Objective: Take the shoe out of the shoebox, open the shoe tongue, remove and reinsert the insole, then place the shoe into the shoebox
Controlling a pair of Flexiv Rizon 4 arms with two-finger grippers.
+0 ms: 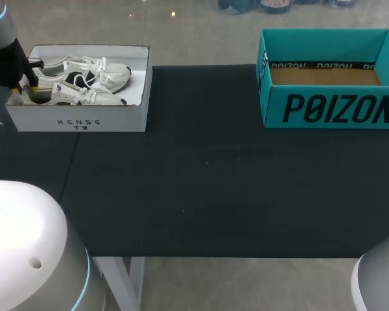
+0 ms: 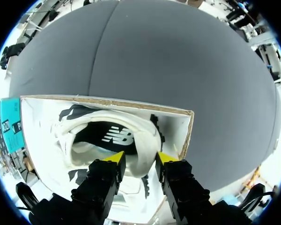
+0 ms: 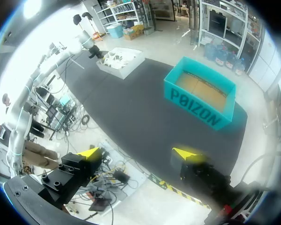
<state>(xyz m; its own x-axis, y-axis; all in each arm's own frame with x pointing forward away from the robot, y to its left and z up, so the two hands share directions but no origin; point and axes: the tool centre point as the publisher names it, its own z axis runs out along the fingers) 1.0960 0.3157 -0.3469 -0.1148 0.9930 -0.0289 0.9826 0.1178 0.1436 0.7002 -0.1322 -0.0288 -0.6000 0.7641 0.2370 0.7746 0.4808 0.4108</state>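
White leather-look shoe with black patches lies in the white shoebox, on the side nearer us, heel toward our left, toe toward the table's middle. A second shoe of the same look lies just behind it, against the far wall. Both are flat on the box floor, laces up.

In the left wrist view we look straight down into the shoe. Its mouth is open and the dark insole with its white print shows inside. The heel collar is at the end nearest the wrist, close to the shoebox end wall.

Left gripper is down at that heel, with the collar in its gap. From this angle we cannot tell whether it is pinching the heel or only straddling it. In the head view the left gripper is inside the box at its left end, and the arm comes in from the far left corner.

The shoebox is at the far left of the black table, its lid off. A teal box is at the far right, well apart from it, open on top with a brown cardboard floor showing.

Right gripper hangs past the table's near right edge, spread wide with nothing in the gap. From there we see the teal box ahead on the table, and the shoebox well beyond it with our left arm over its end.
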